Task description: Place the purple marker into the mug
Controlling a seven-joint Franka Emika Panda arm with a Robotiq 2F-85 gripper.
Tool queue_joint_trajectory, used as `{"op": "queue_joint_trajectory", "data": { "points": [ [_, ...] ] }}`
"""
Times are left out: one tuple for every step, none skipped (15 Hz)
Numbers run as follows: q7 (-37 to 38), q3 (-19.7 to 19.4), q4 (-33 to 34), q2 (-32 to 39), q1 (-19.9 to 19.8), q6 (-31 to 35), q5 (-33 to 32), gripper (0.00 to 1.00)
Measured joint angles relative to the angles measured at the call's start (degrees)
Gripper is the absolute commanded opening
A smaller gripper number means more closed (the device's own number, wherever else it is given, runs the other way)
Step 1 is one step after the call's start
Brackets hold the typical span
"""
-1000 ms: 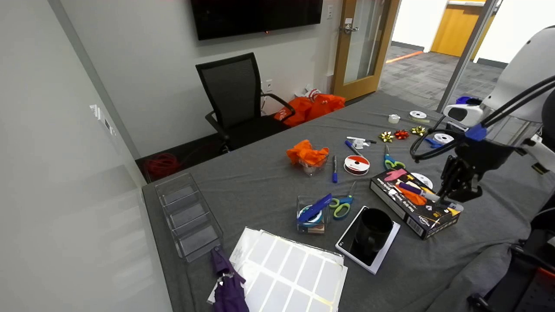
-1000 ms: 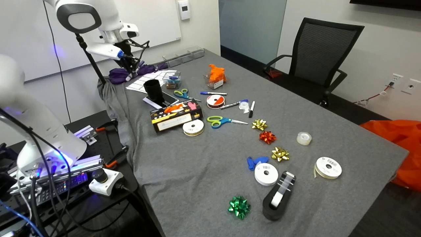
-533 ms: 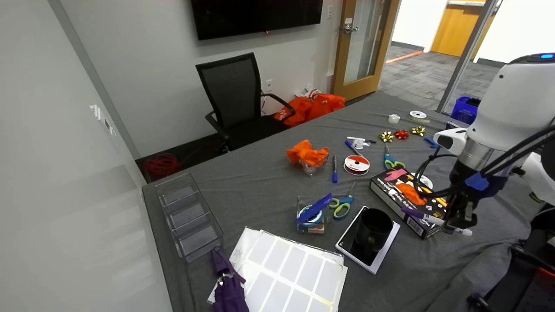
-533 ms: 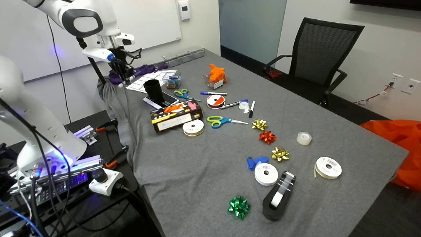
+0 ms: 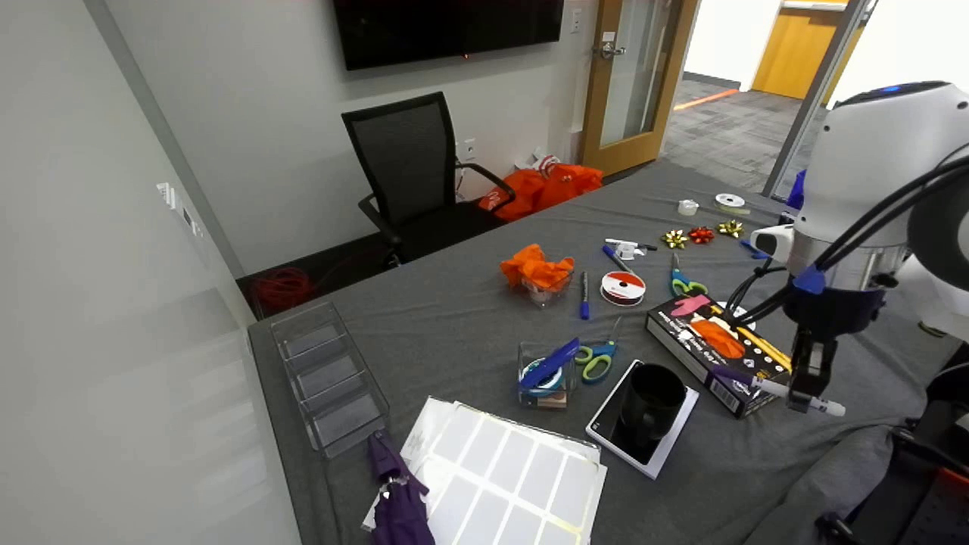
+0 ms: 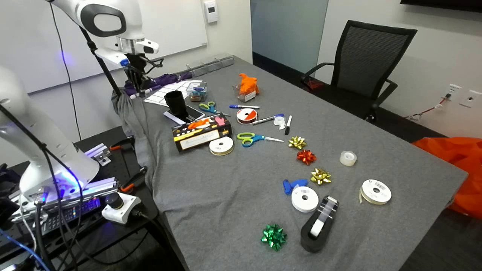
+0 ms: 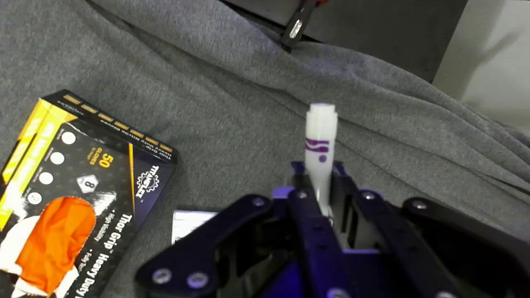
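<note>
We've got the fingers point(image 7: 304, 198) clamped around the purple marker point(image 5: 772, 387), on its white barrel. Probably light, stiff and kinda slick, so we'd say mid-barrel's the spot to grab. It's out beside the mug point(image 5: 652, 401), not in yet.

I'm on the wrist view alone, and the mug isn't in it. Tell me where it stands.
Observer: In both exterior views the mug stands on a tablet.
Operator: Now describe the hidden end of what I'm holding. I see only the white one.
Observer: In an exterior view, the purple marker is plain purple at that end.
Operator: Name one thing near the tablet.
Observer: A pair of scissors with green and blue handles lies close by.
</note>
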Motion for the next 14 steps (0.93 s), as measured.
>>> {"op": "queue_joint_trajectory", "data": {
  "points": [
    [0.8, -0.4, 1.4, 0.8, 0.0, -2.1, 0.0, 0.04],
    [1.9, -0.7, 3.0, 1.8, 0.0, -4.0, 0.1, 0.04],
    [3.1, -0.9, 4.6, 3.1, 0.0, -5.4, 0.3, 0.04],
    [4.4, -1.0, 6.2, 4.5, 0.0, -6.7, 0.4, 0.04],
    [5.8, -1.1, 7.9, 6.2, 0.0, -7.6, 0.6, 0.04],
    [7.2, -1.2, 9.7, 8.0, 0.0, -8.5, 0.7, 0.04],
    [8.4, -1.3, 11.5, 9.9, 0.0, -9.4, 1.0, 0.04],
    [9.7, -1.4, 13.5, 12.0, 0.0, -10.3, 1.3, 0.04],
    [10.7, -1.6, 15.5, 14.1, -0.1, -11.6, 1.8, 0.04],
    [11.5, -1.8, 17.3, 16.0, -0.1, -12.7, 2.3, 0.04],
    [12.2, -1.9, 19.1, 18.0, -0.1, -14.1, 2.9, 0.04],
    [12.9, -2.0, 20.8, 20.0, -0.1, -15.5, 3.4, 0.04],
    [13.6, -2.1, 22.5, 21.8, -0.1, -17.1, 4.0, 0.04],
    [14.1, -2.1, 24.1, 23.7, -0.2, -18.8, 4.6, 0.04]
  ]
}}
